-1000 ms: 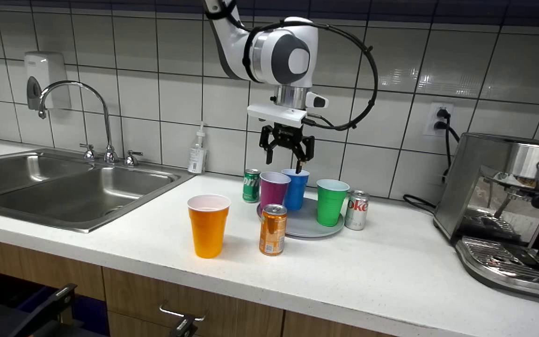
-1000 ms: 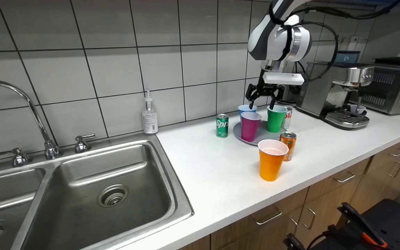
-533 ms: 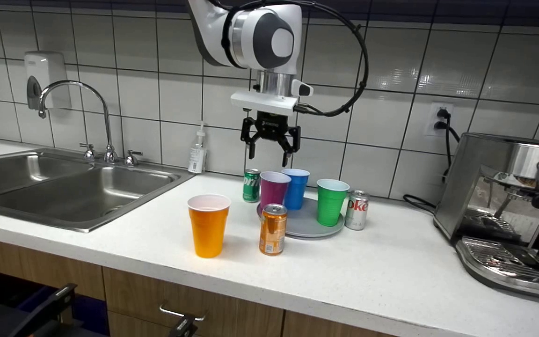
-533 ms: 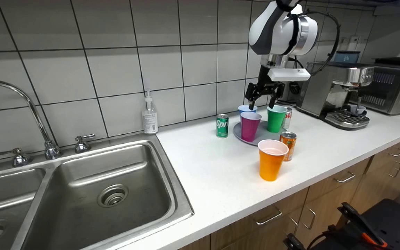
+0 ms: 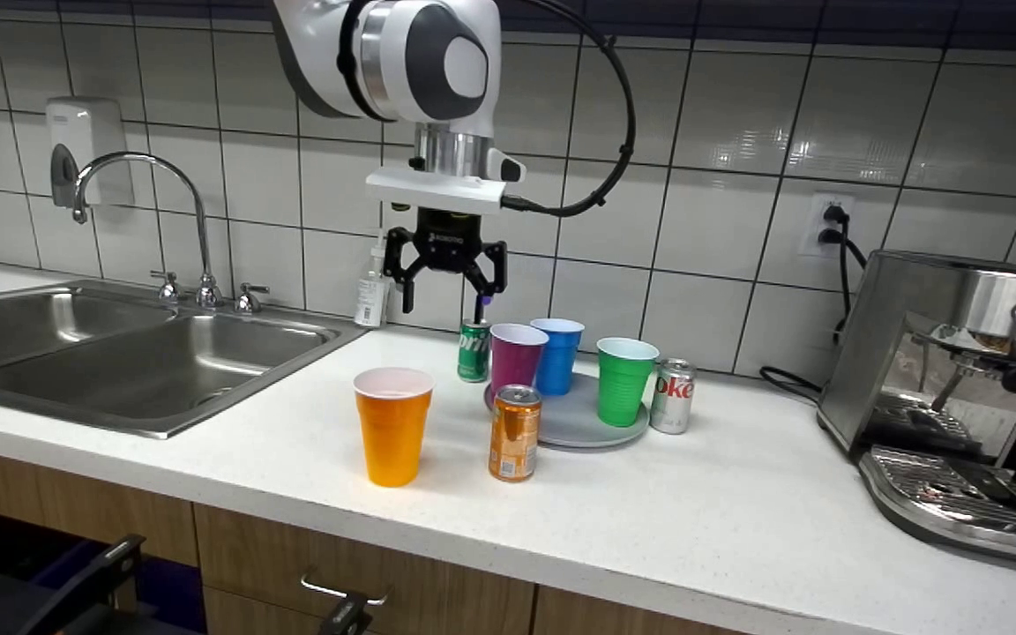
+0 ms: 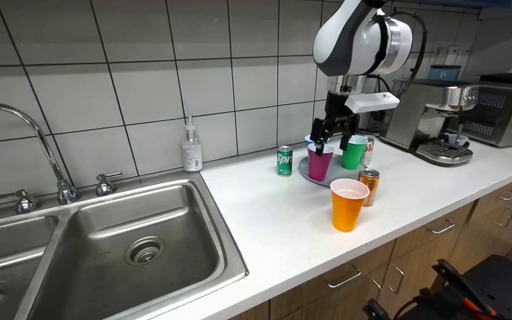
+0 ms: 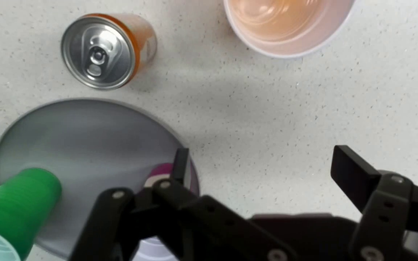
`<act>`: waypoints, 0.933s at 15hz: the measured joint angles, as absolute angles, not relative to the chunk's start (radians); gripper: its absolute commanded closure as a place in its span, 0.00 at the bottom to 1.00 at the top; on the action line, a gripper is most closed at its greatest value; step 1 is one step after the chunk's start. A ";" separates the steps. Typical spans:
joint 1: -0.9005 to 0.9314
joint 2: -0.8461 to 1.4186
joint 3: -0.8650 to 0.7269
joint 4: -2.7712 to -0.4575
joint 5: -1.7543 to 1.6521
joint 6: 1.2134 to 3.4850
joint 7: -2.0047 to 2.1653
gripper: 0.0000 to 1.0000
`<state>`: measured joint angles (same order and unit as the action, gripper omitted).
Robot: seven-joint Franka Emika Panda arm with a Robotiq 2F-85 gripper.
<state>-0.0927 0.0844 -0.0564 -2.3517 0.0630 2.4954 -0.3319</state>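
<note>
Along a white-tiled wall (image 5: 720,220), on a pale countertop (image 5: 693,503): gray plate (image 7: 96,127). Hovering near the plate's edge — black gripper (image 5: 443,310) with fingers spread wide. Lower, close to one finger but clear of it, purple cup (image 5: 517,360) on the plate. Sharing the plate, blue cup (image 5: 560,357) and green cup (image 5: 624,388) — just off it, orange can (image 5: 515,438).

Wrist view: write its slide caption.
Open end effector over a white counter with an orange cup, an orange can and a gray plate bearing a green cup and a purple cup.
</note>
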 measured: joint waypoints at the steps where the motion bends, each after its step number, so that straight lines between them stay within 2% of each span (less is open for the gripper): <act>1: -0.084 0.075 -0.054 -2.370 0.050 2.495 -0.332 0.00; 14: -0.006 0.021 -0.024 -2.495 -0.064 2.497 -0.331 0.00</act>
